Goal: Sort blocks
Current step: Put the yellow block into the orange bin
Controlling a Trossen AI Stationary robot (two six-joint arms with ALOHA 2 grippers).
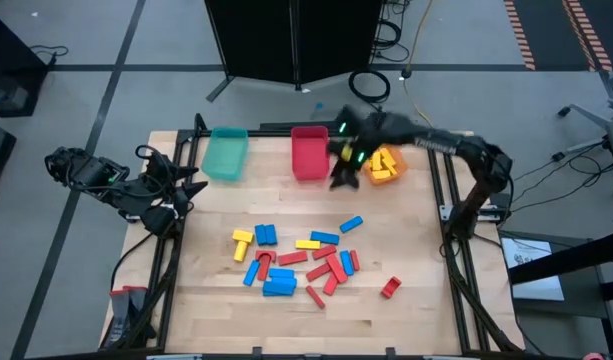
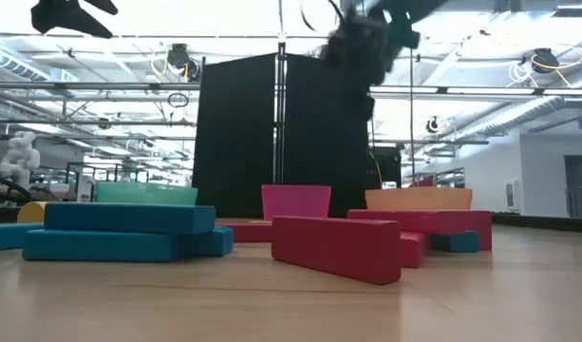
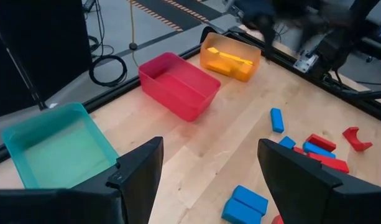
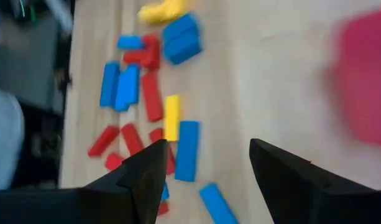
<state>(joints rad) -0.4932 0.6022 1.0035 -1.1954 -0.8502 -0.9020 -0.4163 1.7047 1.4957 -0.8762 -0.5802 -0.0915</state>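
red blocks (image 2: pixel 352 245) and blue blocks (image 2: pixel 120 233) lying close on the table (image 2: pixel 272 304), teal bin (image 2: pixel 145 194), red bin (image 2: pixel 296 201), orange bin (image 2: pixel 419 199) behind, black panel (image 2: pixel 272 133) beyond

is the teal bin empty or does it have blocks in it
Empty: the left wrist view looks into the teal bin and shows only its bare floor, no blocks.

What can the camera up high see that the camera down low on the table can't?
Only the high view shows the yellow blocks lying inside the orange bin and the lone red block off to the right of the pile.

Only the low view shows the room behind the table, with its ceiling lights.

Both show the teal bin, the red bin, the scattered blocks and the right gripper up by the bins.
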